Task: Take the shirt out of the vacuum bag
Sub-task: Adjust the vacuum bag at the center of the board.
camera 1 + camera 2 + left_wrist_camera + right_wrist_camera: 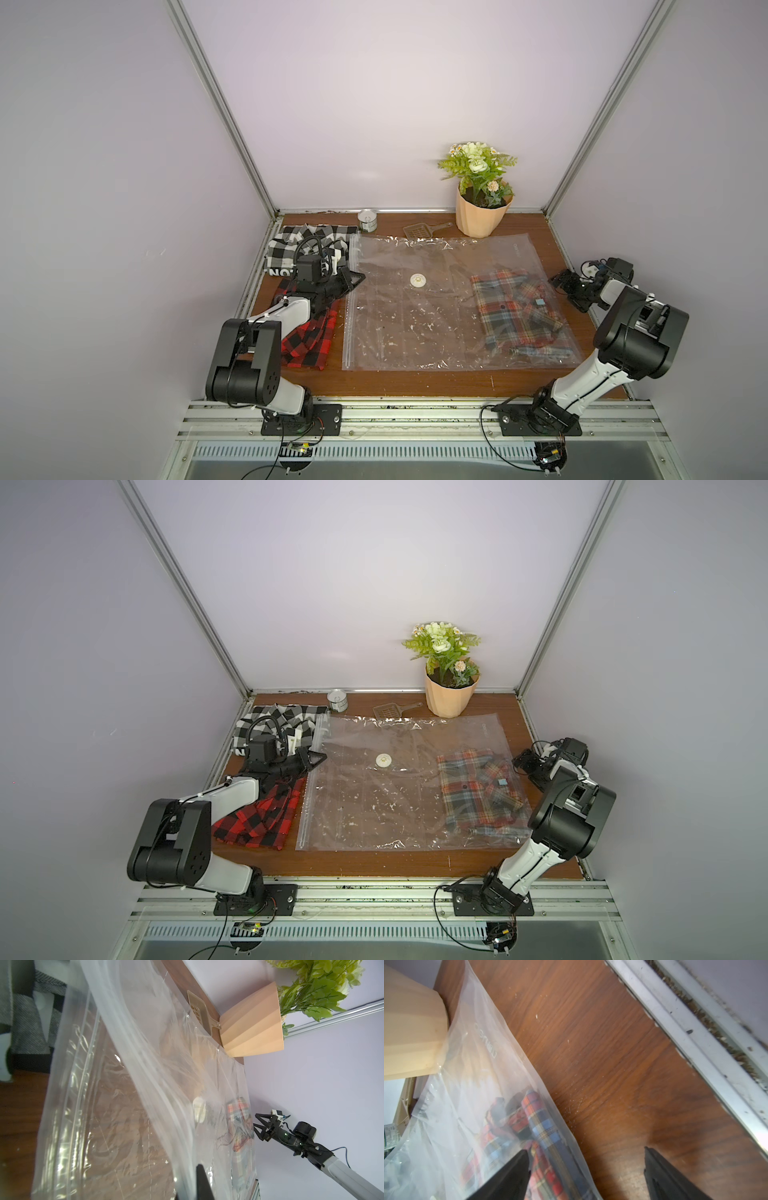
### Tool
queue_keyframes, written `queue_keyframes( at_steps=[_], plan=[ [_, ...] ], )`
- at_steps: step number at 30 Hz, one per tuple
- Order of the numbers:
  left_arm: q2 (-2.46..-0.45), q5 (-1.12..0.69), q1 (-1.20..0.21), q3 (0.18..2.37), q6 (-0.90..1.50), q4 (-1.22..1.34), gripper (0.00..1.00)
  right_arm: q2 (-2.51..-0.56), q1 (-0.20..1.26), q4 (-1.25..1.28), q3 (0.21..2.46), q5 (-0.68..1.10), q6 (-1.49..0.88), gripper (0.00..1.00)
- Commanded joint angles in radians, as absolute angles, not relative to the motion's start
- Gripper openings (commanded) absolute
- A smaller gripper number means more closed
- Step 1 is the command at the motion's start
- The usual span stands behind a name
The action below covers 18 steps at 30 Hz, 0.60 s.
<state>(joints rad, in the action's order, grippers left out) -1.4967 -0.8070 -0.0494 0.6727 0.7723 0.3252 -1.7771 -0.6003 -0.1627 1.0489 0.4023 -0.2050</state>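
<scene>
The vacuum bag point(415, 324) is a big see-through plastic bag. It lies flat in the middle of the brown worktop point(415, 382). It is shiny and full of crinkles. A round white valve point(417, 280) sits on top of it. Faint letters point(485, 1043) are printed near one corner. A long zip edge point(348, 316) runs down the side near the left arm.

The shirt point(515, 311) is inside the bag, far from the zip, at the end by the right arm. It is folded, with red, blue and cream checks.

The left gripper point(355, 279) is at the zip edge. It is clenched tight on the top layer of plastic. In the left wrist view this layer rises up like a tent.

The right gripper point(585, 1150) is spread wide and grasps nothing. It is low, by the edge of the bag next to the shirt. One finger point(512, 1169) is in front of the bag and the other is over bare wood.

A black-and-white checked cloth point(286, 245) and a red-and-black checked cloth point(307, 336) lie beside the zip edge. At the back stand a can point(368, 220), a small scoop point(419, 230) and a flower pot point(482, 216).
</scene>
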Motion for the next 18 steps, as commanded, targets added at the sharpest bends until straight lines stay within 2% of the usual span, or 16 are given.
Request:
queue_keyframes(
  at_steps=[1,8,13,18],
  plan=[
    [-1.517,-0.84,-0.035,0.705,0.761,0.338,0.05,-1.802,-0.612,-0.182,1.095,0.455,-0.165,0.87],
    [-1.562,-0.856,-0.035,0.72,0.763,0.345,0.05,-1.86,-0.624,-0.199,1.131,0.43,-0.142,0.84],
    [-1.591,-0.861,-0.035,0.723,0.768,0.364,0.05,-1.909,-0.634,-0.151,1.11,0.537,-0.158,0.84],
    [-1.606,-0.867,-0.035,0.722,0.775,0.379,0.05,-1.932,-0.62,-0.105,1.066,0.563,-0.173,0.81]
  ],
)
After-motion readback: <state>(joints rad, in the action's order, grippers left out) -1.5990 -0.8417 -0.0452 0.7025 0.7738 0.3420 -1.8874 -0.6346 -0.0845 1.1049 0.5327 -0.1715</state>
